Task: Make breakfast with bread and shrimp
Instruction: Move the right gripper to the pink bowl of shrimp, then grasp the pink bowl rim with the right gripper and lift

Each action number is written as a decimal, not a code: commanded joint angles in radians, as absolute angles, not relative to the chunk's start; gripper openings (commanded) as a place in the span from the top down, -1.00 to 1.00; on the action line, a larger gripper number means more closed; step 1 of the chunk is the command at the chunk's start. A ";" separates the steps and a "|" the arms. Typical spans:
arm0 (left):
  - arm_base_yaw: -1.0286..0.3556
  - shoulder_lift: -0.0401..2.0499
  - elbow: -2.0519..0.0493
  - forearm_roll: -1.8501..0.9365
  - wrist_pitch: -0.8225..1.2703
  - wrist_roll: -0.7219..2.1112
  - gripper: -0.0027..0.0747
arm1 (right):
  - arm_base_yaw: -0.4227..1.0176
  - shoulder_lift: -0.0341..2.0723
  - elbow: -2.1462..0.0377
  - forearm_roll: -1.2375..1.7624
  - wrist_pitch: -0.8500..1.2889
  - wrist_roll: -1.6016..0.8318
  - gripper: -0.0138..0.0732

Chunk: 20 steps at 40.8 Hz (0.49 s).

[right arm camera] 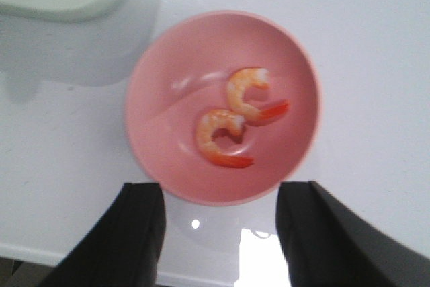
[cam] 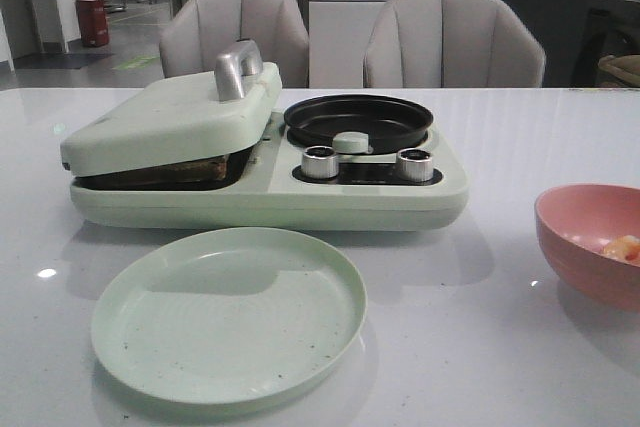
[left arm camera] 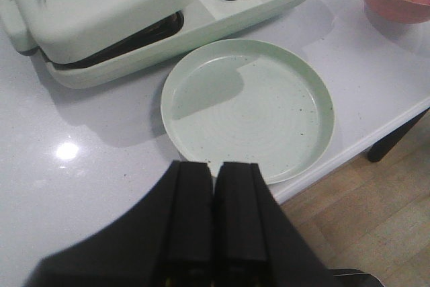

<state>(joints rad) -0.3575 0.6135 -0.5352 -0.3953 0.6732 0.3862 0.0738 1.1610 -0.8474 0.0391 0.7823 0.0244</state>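
Toward the left edge of the bench (cam: 520,347) stands one pale green breakfast maker (cam: 270,192). Its hinged lid (cam: 170,122) is lowered over the left plate, and a brown-crusted edge of the bread (cam: 190,171) shows in the gap beneath; how many slices lie there cannot be told. The maker's right half carries one round black pan (cam: 358,119), nothing in it, and two silver knobs (cam: 320,162).

Nearer the front edge lies one green plate (cam: 228,313), bare. The left gripper (left arm camera: 215,183) hovers just short of that plate, its jaws pressed together on nothing.

At the right edge sits one pink bowl (right arm camera: 222,107) holding two curled shrimp (right arm camera: 218,138), touching each other. The right gripper (right arm camera: 218,216) hangs above the bowl's near rim, jaws spread wide and empty.

Judging by this, the bread is toasting and the shrimp step is in hand. The next move calls for the right arm to drop into the bowl, centre the jaws over one shrimp and close gently, since the pieces are small, slippery-looking and lie against each other, then carry it left to the black pan.
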 commanded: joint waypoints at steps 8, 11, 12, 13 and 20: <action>-0.366 0.614 -0.564 -0.417 0.604 0.378 0.67 | -0.067 1.378 -0.962 0.023 0.714 0.007 -0.41; -0.366 0.614 -0.564 -0.417 0.604 0.378 0.67 | -0.070 1.423 -0.970 0.012 0.681 0.007 -0.41; -0.366 0.614 -0.564 -0.417 0.604 0.378 0.67 | -0.070 1.441 -0.971 0.000 0.671 0.007 -0.41; -0.366 0.614 -0.564 -0.417 0.604 0.378 0.67 | -0.070 1.453 -0.973 0.000 0.662 0.007 -0.41; -0.366 0.614 -0.564 -0.417 0.604 0.378 0.67 | -0.070 1.540 -0.974 -0.012 0.585 0.007 -0.41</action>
